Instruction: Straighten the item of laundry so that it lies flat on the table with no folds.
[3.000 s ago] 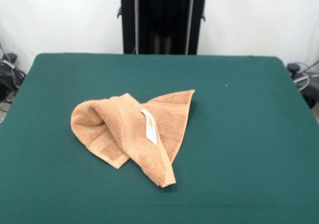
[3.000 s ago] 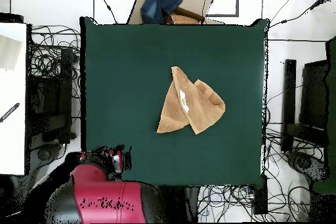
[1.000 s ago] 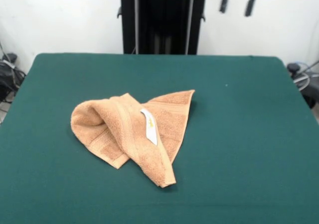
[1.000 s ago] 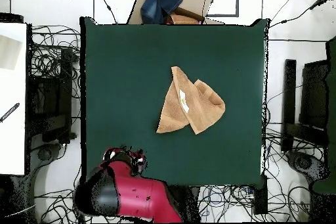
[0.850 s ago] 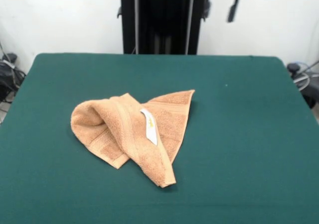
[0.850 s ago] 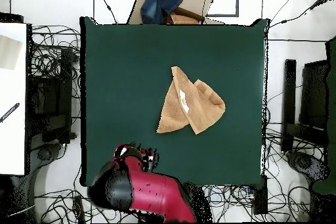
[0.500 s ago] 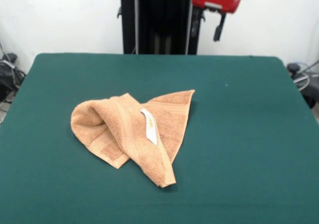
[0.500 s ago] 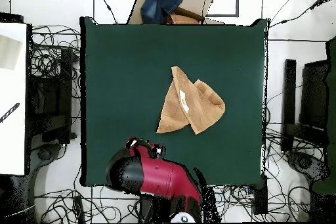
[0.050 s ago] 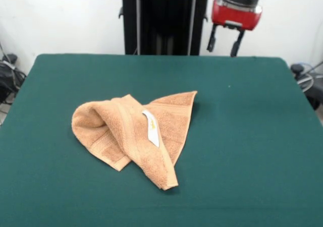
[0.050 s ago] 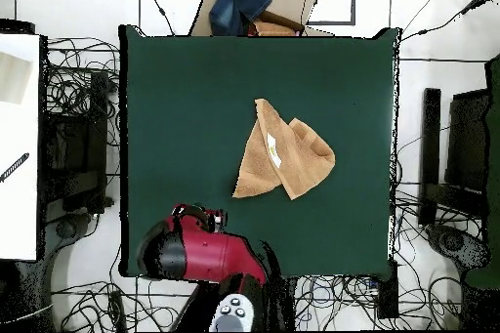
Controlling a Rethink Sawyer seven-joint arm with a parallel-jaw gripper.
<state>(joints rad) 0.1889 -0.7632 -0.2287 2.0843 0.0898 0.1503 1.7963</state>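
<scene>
The towel (image 9: 133, 136) lies crumpled and folded over itself near the middle of the table (image 9: 242, 136), white label (image 9: 151, 128) showing. At about one o'clock from it, the gripper (image 9: 223, 40) hangs over the table edge, fingers spread, holding nothing.

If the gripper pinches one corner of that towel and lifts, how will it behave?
The towel is probably floppy: it lies folded over itself in soft rolls, so it should drape and unfold rather than hold shape. Its terry pile looks grippy, so sliding across the felt-like table may drag and bunch. The open gripper hangs well clear.
</scene>
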